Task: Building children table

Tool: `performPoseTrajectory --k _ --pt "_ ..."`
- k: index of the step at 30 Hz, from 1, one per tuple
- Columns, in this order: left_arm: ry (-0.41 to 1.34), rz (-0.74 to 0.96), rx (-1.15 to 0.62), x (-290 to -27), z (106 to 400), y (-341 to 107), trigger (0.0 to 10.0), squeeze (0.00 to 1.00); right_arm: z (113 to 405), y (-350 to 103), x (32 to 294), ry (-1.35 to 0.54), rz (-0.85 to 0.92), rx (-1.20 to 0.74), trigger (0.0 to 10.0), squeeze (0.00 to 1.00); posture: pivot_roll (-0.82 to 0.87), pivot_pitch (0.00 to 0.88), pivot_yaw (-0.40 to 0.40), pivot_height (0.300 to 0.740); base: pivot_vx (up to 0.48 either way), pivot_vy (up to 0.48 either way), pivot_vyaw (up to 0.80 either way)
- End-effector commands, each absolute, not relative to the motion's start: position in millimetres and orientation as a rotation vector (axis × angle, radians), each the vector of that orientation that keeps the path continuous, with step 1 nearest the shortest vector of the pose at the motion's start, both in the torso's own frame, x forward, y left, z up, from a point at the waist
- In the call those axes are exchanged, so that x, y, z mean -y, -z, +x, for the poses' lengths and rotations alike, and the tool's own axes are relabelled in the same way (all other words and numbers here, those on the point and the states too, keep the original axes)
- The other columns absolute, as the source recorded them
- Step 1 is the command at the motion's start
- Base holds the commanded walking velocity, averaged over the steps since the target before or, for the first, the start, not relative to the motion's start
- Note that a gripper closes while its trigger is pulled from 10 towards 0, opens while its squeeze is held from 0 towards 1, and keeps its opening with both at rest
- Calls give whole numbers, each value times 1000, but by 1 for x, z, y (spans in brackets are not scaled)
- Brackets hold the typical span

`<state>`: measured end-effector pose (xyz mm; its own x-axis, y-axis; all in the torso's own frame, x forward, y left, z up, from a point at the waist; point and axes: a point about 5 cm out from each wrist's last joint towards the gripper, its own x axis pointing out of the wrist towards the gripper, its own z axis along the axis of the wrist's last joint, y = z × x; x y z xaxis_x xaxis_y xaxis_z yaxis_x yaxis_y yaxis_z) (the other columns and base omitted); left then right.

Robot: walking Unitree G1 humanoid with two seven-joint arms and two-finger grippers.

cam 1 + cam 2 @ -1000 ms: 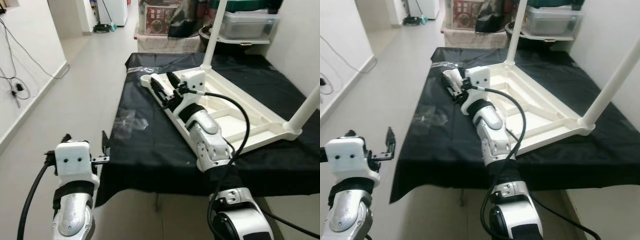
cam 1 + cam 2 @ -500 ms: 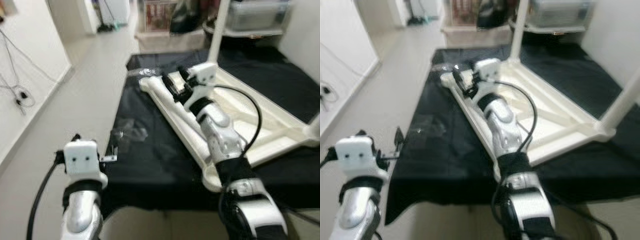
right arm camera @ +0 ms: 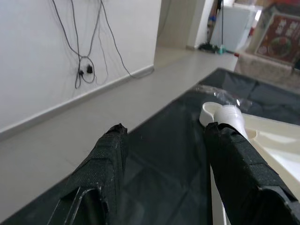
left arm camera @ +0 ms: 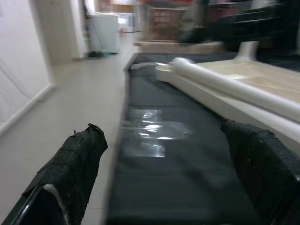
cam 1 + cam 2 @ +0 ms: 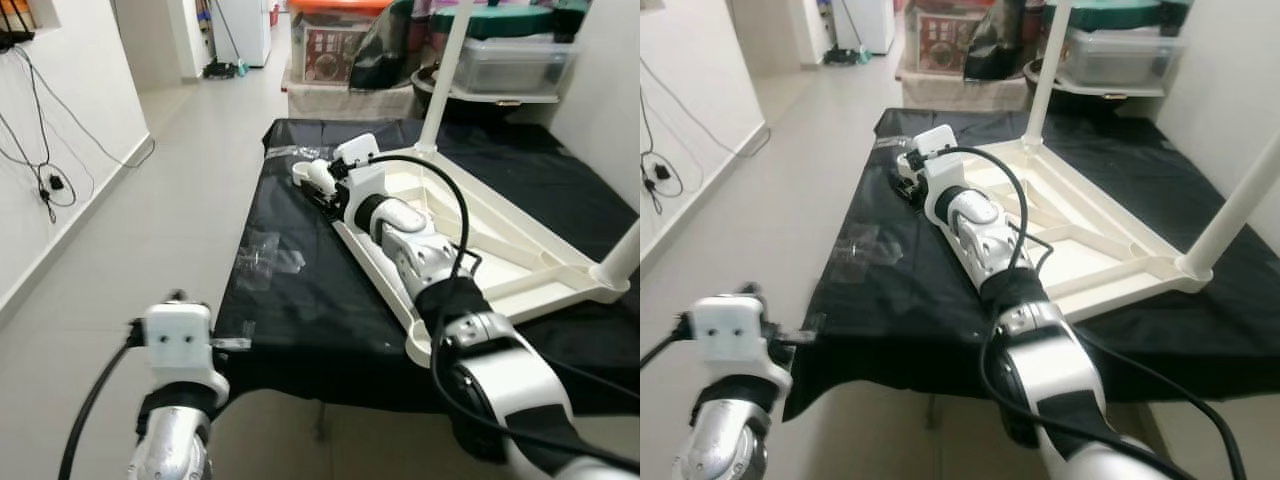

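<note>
Your right gripper, fingers spread and holding nothing, sits at the upturned tabletop's far corner beside the loose leg, apparently ready to grasp it; your left gripper, also spread, waits at the black cloth's near edge.

fig. from my remote station: pale tiled floor runs down a corridor beside a white wall where black cables hang. a black cloth covers a low platform. beyond it i see a printed cardboard box, a clear storage bin on a shelf, and a white appliance.
</note>
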<state>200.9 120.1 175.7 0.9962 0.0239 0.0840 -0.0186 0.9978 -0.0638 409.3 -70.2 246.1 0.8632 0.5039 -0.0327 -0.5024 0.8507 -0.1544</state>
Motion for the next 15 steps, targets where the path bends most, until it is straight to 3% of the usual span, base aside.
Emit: performPoseTrajectory --k 1,4,15 --pt "4 -90 66 -114 198 -174 10000 0 412 -247 68 -510 -140 -19 10000 0 -40 146 -49 740 0 0 0" --pt "50 -107 39 -101 187 -174 10000 0 415 -251 54 -484 -208 -15 10000 0 -33 197 -63 740 0 0 0" --pt "100 -167 16 -87 168 -179 10000 0 419 -242 53 -348 -229 -138 10000 0 -28 310 -81 740 0 0 0"
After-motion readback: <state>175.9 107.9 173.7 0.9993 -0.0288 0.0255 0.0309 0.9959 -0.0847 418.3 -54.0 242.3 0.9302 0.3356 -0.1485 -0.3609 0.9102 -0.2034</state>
